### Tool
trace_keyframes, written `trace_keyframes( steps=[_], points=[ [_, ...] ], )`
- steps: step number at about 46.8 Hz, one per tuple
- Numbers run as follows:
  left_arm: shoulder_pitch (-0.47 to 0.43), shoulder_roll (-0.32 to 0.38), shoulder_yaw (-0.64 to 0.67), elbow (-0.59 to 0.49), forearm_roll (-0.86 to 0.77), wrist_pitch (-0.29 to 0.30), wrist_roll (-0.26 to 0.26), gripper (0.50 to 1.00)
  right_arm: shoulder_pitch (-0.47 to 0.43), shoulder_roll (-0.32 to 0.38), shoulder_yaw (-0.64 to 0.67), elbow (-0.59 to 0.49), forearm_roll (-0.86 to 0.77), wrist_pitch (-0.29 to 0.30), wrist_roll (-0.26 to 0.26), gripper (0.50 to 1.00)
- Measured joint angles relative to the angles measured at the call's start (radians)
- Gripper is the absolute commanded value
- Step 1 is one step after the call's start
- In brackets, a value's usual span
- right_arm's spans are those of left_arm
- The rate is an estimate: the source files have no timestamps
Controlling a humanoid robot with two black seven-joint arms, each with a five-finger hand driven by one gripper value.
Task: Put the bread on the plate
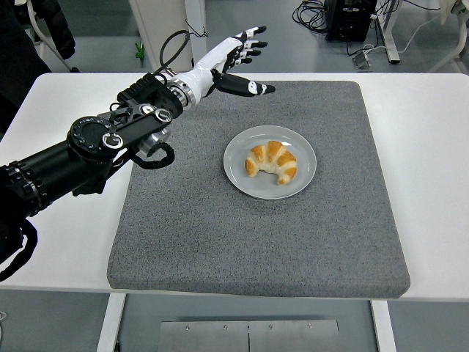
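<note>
A golden croissant [272, 161] lies on the grey round plate [305, 175] in the middle of the grey mat. My left hand [238, 62] is white with black fingertips. It hovers above the mat's far edge, up and to the left of the plate, well apart from the bread. Its fingers are spread and hold nothing. The black left arm [88, 143] reaches in from the left edge. No right arm shows.
The grey foam mat [256, 235] covers most of the white table [432, 147]. Table legs and cables [344, 22] show on the floor beyond the far edge. A dark-clothed person [29, 37] stands at the top left.
</note>
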Motion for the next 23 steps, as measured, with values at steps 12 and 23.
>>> trace_keyframes(
  steps=[12,23],
  points=[
    [0.002,-0.004,-0.026,0.076,-0.186,-0.006,-0.006,0.966,0.000,0.000,0.000,0.000,0.000,0.000,0.000,1.000],
    [0.020,-0.012,-0.165,0.164,-0.287,-0.009,-0.003,0.966,0.000,0.000,0.000,0.000,0.000,0.000,0.000,1.000]
  ],
)
